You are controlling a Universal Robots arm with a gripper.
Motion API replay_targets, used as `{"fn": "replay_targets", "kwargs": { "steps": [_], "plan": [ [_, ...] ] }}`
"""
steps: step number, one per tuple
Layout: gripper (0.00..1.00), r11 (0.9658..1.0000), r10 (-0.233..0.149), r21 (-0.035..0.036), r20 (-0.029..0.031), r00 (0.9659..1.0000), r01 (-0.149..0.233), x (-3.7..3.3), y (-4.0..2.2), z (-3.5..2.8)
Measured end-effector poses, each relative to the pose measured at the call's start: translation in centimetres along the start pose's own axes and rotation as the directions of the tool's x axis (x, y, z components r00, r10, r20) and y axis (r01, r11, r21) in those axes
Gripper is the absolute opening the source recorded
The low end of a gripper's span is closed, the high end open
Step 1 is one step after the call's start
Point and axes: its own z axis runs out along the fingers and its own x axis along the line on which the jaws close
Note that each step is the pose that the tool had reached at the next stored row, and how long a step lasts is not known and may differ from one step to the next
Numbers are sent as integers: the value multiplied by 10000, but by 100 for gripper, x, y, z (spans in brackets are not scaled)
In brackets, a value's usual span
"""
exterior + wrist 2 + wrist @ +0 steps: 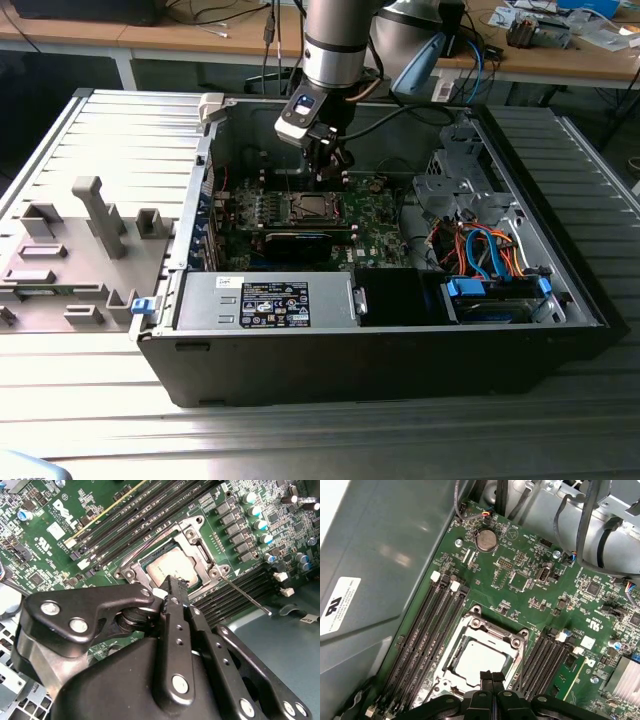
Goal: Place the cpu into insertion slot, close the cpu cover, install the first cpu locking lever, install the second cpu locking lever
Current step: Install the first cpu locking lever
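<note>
The tool (pixel 172 583) has its fingers pressed together with nothing between them, and its tips hover over the near edge of the insertion slot (pixel 131 572). The cpu (pixel 172 565) lies in that slot, flat with its silver top up. The cpu cover (pixel 189 531) rests down around it, framing it. From one corner of the slot a thin lever (pixel 247 596) sticks out over the memory slots (pixel 260 582). Beyond the slot spreads the green motherboard (pixel 485 575) — all of it inside the open computer case (pixel 300 370).

Claw (pixel 175 584), fingers (pixel 177 615) together, over cpu (pixel 167 566) framed by lowered cpu cover (pixel 192 530), thin lever (pixel 245 596) jutting out beside
</note>
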Motion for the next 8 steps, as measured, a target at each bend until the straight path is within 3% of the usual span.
{"fn": "replay_targets", "kwargs": {
  "steps": [8],
  "plan": [
    [11, 10000, -72, -3, 4, 10000, 72, 0, 0, 0]
  ]
}}
